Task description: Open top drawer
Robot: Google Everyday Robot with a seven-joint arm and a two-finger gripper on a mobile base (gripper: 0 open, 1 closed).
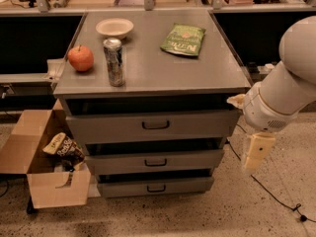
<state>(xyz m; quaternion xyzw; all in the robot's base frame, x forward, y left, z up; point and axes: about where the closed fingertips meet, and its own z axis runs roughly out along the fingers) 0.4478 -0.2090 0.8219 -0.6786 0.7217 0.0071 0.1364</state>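
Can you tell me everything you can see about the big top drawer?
The top drawer is the widest of three grey, metal-looking drawers, right under the cabinet top. Its flat front has a dark loop handle in the middle. A dark gap shows above the front; its inside is hidden. Nothing touches it: the gripper hangs off to its right, apart from it.

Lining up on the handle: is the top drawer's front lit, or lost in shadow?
Camera view: warm, dim light; shadow fills the gap above the top drawer, but its front is evenly lit and the dark handle stands out; the gripper hangs at right, off it.
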